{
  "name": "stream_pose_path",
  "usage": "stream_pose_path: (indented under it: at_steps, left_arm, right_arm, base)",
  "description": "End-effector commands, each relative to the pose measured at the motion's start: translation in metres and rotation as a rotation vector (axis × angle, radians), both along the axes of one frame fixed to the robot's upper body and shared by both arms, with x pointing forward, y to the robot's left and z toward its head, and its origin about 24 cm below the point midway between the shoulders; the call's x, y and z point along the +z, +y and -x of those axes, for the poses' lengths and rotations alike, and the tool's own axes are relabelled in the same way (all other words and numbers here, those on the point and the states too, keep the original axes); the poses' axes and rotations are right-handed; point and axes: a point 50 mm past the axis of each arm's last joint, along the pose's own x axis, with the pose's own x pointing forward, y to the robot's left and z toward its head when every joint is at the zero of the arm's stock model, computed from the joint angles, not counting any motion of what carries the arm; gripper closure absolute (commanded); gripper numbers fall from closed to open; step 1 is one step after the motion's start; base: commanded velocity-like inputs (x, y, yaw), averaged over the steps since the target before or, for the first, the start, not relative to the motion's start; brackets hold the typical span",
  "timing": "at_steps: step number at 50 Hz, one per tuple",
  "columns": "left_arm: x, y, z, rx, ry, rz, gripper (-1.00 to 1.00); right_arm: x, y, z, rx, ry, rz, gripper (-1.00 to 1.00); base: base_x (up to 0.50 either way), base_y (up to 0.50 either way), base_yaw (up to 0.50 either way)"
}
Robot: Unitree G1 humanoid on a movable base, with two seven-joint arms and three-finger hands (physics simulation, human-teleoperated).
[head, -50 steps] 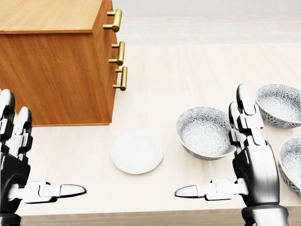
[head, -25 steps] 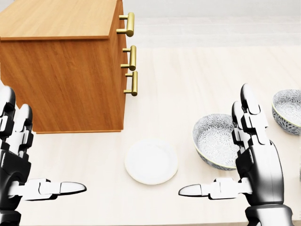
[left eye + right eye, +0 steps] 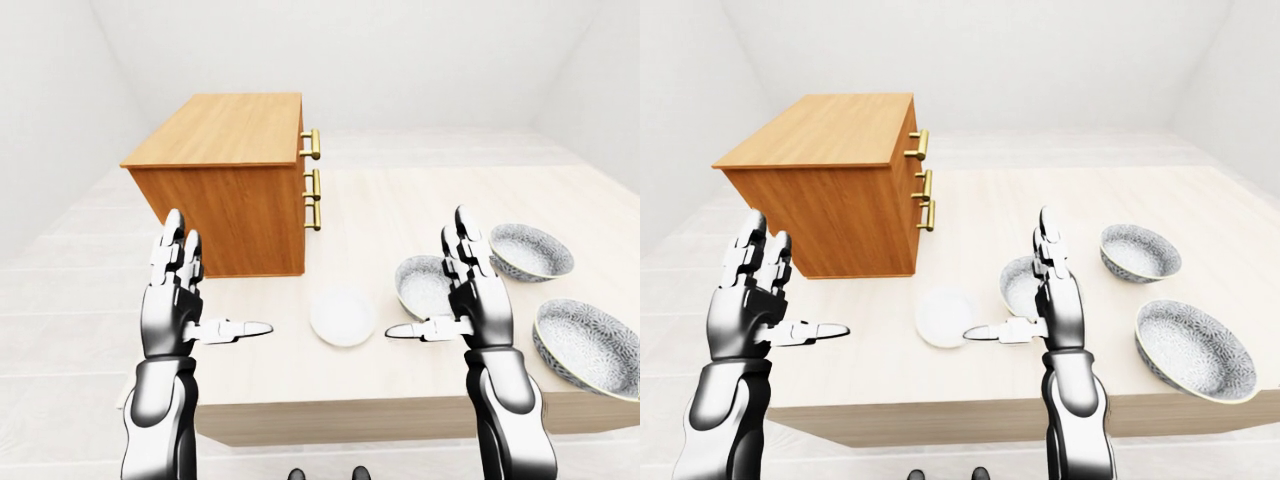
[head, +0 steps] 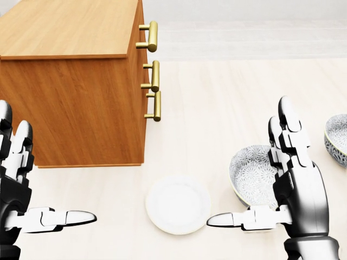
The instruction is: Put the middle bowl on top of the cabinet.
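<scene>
Three patterned grey-white bowls stand on the pale table (image 3: pixel 400 205) at the right of the left-eye view: a small one (image 3: pixel 418 288) partly behind my right hand, another (image 3: pixel 531 251) farther up and right, and a large one (image 3: pixel 590 346) near the right edge. The wooden cabinet (image 3: pixel 230 205) stands at the left, its flat top (image 3: pixel 225 128) bare. My right hand (image 3: pixel 435 280) is open, fingers upright beside the small bowl, holding nothing. My left hand (image 3: pixel 222 278) is open below the cabinet's side, holding nothing as well.
A white plate (image 4: pixel 178 205) lies on the table between my hands. Three brass handles (image 4: pixel 154 75) stick out of the cabinet's right face. The table's near edge (image 3: pixel 400 405) runs just under my wrists. White walls and floor surround the table.
The whole head view has shifted: cabinet, plate and bowls slid right and down, so the camera moved. Both hands kept the same open pose.
</scene>
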Motion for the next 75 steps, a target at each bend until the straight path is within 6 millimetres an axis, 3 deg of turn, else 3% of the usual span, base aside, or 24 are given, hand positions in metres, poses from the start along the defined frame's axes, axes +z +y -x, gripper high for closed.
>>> stream_pose_path:
  at_steps: [1,29,58,65,75]
  left_arm:
    - [-0.001,0.001,-0.001,0.007,0.005,0.003,-1.0]
    - [0.008,0.004,0.005,0.008,-0.035,0.0,-1.0]
    - [0.005,0.008,0.007,0.024,-0.02,-0.013,-1.0]
    - [0.009,0.009,0.01,0.03,-0.037,-0.025,-1.0]
    - [0.006,0.008,0.008,0.031,-0.023,-0.027,-1.0]
  right_arm:
    - [-0.001,0.001,-0.001,0.002,0.007,0.009,-1.0]
    - [-0.001,-0.001,0.004,0.018,0.009,0.032,-1.0]
    - [-0.006,-0.003,0.008,-0.012,0.049,0.155,-1.0]
    - [-0.033,0.009,0.02,0.04,0.192,0.434,-1.0]
    - [-0.05,0.011,0.038,-0.037,0.284,0.685,-1.0]
  base:
    - [0.47,0.15,0.0]
    - [0.21,0.02,0.0]
    - [0.0,0.0,0.0]
    - [0.0,0.0,0.0]
    - [0.0,0.0,0.0]
